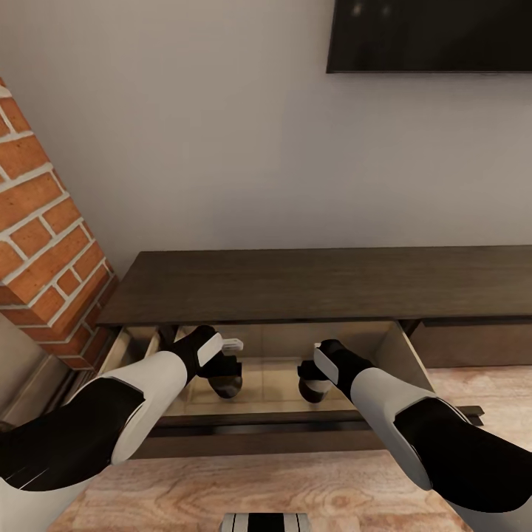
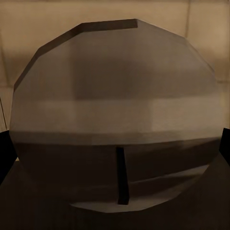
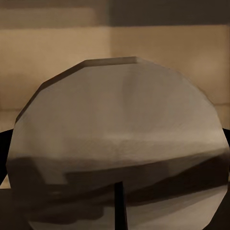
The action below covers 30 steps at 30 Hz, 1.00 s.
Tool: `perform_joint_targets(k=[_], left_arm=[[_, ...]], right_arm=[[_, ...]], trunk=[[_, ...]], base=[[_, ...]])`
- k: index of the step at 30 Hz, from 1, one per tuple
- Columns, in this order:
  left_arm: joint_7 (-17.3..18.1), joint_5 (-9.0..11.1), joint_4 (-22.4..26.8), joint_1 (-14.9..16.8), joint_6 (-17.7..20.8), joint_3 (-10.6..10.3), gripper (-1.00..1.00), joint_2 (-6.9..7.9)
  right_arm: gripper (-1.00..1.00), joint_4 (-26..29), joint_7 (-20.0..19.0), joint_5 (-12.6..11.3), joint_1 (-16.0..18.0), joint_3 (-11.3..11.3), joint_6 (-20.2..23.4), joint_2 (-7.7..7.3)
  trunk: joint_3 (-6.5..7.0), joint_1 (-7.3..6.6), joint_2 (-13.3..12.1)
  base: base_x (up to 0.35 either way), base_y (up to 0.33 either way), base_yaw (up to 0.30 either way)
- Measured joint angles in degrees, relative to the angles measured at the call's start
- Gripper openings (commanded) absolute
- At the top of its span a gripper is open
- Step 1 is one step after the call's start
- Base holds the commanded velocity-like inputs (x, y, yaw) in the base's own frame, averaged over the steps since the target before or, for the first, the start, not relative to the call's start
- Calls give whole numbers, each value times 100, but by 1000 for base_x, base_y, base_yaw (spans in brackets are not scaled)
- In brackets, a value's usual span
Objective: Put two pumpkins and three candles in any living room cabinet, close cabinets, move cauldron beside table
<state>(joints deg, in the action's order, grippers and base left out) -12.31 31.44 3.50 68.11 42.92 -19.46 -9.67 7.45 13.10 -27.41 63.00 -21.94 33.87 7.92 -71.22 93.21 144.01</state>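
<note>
**Two candles down inside the open drawer, release and the rest to come**

Both arms reach into the pulled-out drawer (image 1: 284, 384) of the long dark-brown cabinet (image 1: 318, 284), whose pale wood floor lies just beneath the hands. The left hand (image 1: 225, 383) has a squat grey-olive candle (image 2: 115, 120) right between its fingers; in the left wrist view the candle's flat top with its small dark wick sits immediately ahead of the hand, with dark finger edges (image 2: 5, 148) pressing in at either flank, so I judge this hand clamped on it. The right hand (image 1: 312, 386) holds a second candle (image 3: 120, 148) the same way, its wick just in front of the hand and a finger edge (image 3: 4, 143) at the candle's side. Pale drawer boards show beyond each candle, so both appear low in the drawer, though whether they already touch its floor cannot be told.

As for progress: two of the three candles are at the point of being set down in the cabinet, not yet released. The third candle, both pumpkins and the cauldron are not to be judged from here, so they count as open work. The drawer stands open and must be pushed shut afterwards. A narrower compartment (image 1: 137, 341) beside the left hand also looks open.
</note>
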Motion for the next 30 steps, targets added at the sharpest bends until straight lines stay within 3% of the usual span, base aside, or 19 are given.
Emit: perform_joint_targets(k=[4, 5, 30], left_arm=[[0, -1, 0, 0, 0, 0, -100, 0], [0, 0, 0, 0, 0, -1, -100, 0], [-1, 1, 0, 0, 0, -1, -100, 0]], right_arm=[[-100, -1, 0, 0, 0, 0, 0, 0], [100, -1, 0, 0, 0, 0, 0, 0], [100, 0, 3, -2, 0, 7, -1, 0]], trunk=[[0, 0, 0], [0, 0, 0], [0, 0, 0]], base=[[0, 0, 0], [0, 0, 0], [0, 0, 0]])
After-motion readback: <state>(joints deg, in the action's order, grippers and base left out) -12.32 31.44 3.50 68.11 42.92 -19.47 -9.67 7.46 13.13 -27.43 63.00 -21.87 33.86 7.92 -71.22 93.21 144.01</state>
